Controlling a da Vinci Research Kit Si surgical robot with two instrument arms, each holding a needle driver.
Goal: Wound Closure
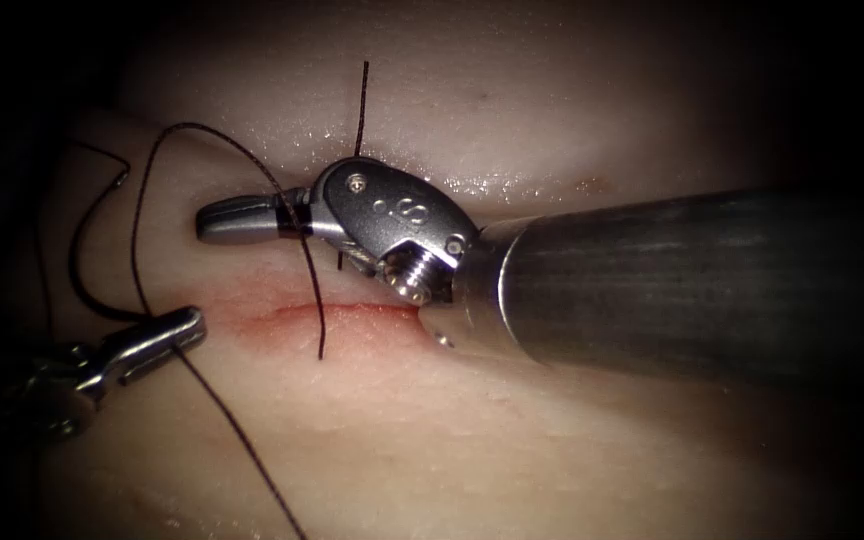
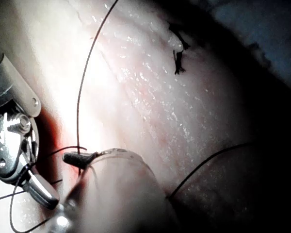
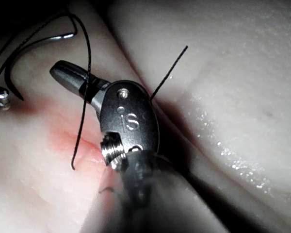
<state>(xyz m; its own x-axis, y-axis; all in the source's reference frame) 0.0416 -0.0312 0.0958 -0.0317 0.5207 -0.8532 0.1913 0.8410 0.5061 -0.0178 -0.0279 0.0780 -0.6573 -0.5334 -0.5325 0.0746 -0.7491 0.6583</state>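
**Q:** Which way is the thread lying from your right hand?

**A:** My right hand (image 1: 237, 218) is pointing left, clenched on nothing. The thread (image 1: 152, 170) is draping across it. The free thread end (image 1: 362, 100) is standing just far of its wrist. My left hand (image 1: 177, 328) is gripping thread left of the cut (image 1: 352, 310).

**Q:** And the needle?

**A:** The needle (image 1: 74, 250) is apparently lying loose on the tissue (image 1: 512, 440), farther left.

- Right tool (image 1: 237, 218) lies over the tissue (image 1: 512, 420) just behind the cut (image 1: 337, 313), thread (image 1: 304, 250) draped across its jaws
- Left tool (image 1: 157, 340) sits left of the cut's end, thread gripped in its jaws
- Needle (image 3: 63, 36) lies left of both
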